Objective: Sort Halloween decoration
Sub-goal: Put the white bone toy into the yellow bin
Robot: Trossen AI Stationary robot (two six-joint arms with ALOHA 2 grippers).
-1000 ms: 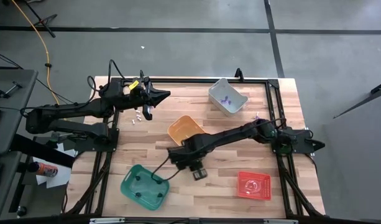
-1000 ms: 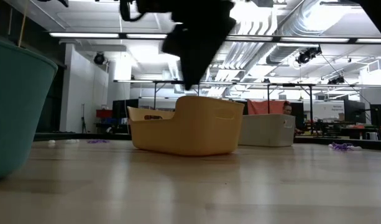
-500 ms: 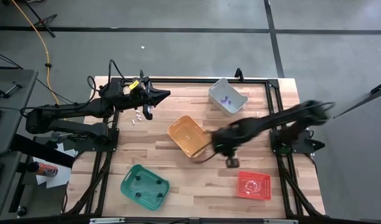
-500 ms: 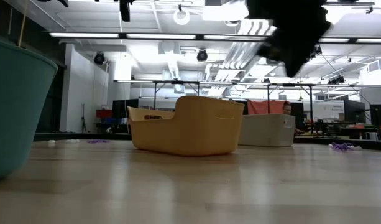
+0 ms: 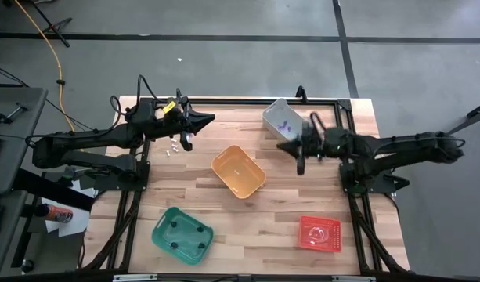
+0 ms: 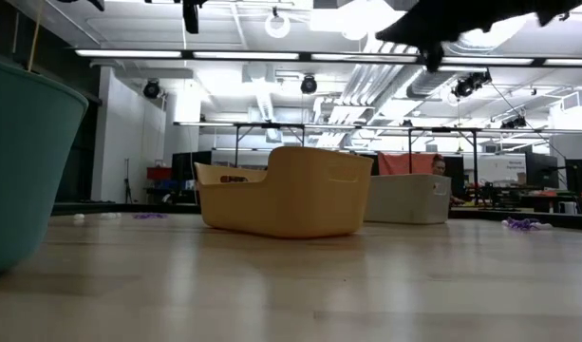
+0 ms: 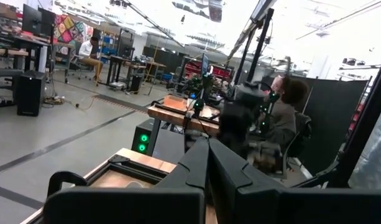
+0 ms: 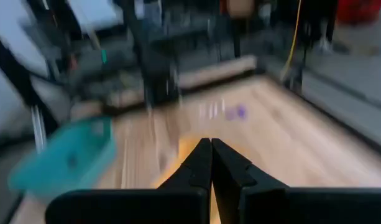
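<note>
My left gripper hangs shut and empty over the table's far left corner; its wrist view shows the fingers closed together. My right gripper is shut and empty, held above the table just in front of the grey bin. It points toward the table's left. Purple trinkets lie in the grey bin. A few whitish trinkets lie on the table below my left gripper. A purple trinket and another lie on the wood. Dark specks lie in the green bin.
The orange bin stands mid-table, the green bin near the front left and the red bin near the front right. The bare wood lies between them. People sit at benches in the room beyond.
My right gripper has swung from low over the table's near middle, beside the green and orange bins, toward the right and then toward the far edge, rising as it went. It now hangs by the grey bin with the arm stretched out level. The bins have not moved.
</note>
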